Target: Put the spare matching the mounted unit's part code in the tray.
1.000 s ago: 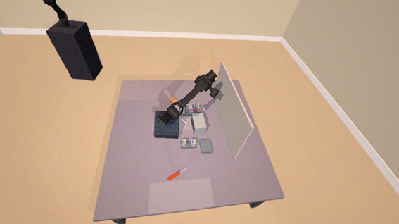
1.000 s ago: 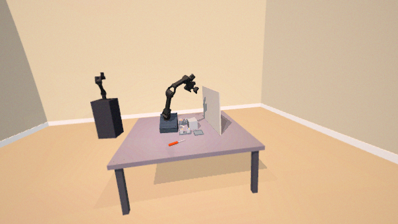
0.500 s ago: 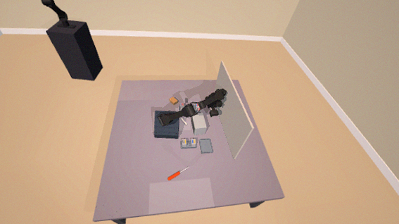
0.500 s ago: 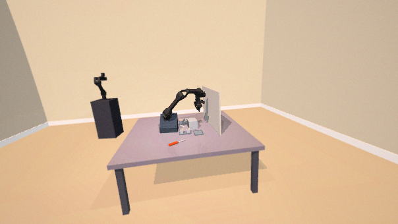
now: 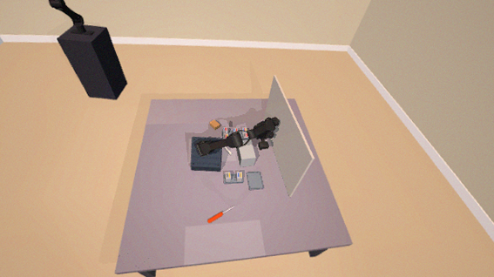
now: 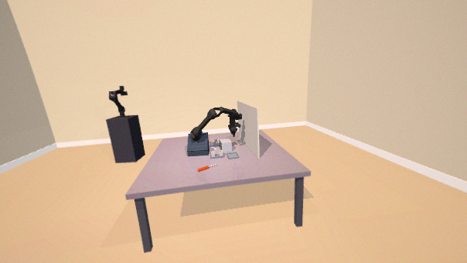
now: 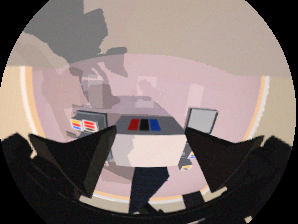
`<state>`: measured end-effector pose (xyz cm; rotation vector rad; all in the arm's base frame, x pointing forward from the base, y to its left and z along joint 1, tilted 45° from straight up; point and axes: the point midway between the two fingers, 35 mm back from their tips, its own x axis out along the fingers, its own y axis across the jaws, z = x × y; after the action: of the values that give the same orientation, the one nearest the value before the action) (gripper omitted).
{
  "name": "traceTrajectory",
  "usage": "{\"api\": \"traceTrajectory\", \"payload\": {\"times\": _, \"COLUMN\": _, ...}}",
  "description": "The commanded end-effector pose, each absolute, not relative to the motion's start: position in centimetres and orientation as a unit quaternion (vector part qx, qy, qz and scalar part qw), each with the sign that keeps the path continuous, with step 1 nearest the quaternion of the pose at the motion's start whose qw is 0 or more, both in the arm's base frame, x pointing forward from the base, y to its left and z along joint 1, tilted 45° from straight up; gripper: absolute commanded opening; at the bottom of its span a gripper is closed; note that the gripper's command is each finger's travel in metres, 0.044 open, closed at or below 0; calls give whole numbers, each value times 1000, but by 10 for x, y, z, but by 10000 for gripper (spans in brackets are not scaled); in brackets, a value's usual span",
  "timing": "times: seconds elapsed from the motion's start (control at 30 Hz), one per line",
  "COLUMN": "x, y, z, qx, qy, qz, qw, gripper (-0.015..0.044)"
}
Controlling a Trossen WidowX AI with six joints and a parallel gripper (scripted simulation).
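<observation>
The mounted unit (image 5: 248, 157) (image 6: 226, 145) (image 7: 148, 149) is a pale grey box. Its dark back shows in the wrist view with red, black and blue bars, left to right there. My gripper (image 5: 263, 146) (image 6: 233, 134) (image 7: 152, 129) is open and empty, pointing down above the table between the unit and the upright panel. Several spares with coloured bars stand in the far rack (image 7: 92, 114); one spare (image 7: 89, 125) has red bars. Two more spares stand in the near rack (image 5: 234, 182), partly hidden by a finger in the wrist view. The tray (image 5: 255, 181) (image 6: 233, 155) (image 7: 202, 120) is empty.
An upright panel (image 5: 290, 141) (image 6: 250, 129) stands close beside my gripper. An orange block (image 5: 214, 124) lies behind my arm's dark base (image 5: 206, 163) (image 6: 198, 148). A red-handled screwdriver (image 5: 216, 217) (image 6: 203, 169) lies towards the table's front. Another arm stands on a pedestal (image 5: 92, 61) (image 6: 125, 139).
</observation>
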<state>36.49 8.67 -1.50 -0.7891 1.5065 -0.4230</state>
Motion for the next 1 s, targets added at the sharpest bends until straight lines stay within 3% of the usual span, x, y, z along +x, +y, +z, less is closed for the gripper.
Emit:
{"api": "traceTrajectory", "payload": {"times": 0.0, "x": 365, "y": 89, "z": -14, "qx": -351, "qy": 656, "qz": -182, "qw": 643, "gripper": 440}}
{"api": "traceTrajectory", "payload": {"times": 0.33, "x": 355, "y": 104, "z": -26, "qx": -390, "qy": 667, "qz": -135, "qw": 620, "gripper": 440}}
{"api": "traceTrajectory", "payload": {"times": 0.57, "x": 296, "y": 162, "z": -82, "qx": -553, "qy": 678, "qz": 81, "qw": 477, "gripper": 440}}
{"api": "traceTrajectory", "payload": {"times": 0.8, "x": 207, "y": 209, "z": -143, "qx": -683, "qy": 614, "qz": 299, "qw": 260, "gripper": 440}}
{"api": "traceTrajectory", "payload": {"times": 0.97, "x": 199, "y": 211, "z": -148, "qx": -691, "qy": 605, "qz": 317, "qw": 238, "gripper": 440}}
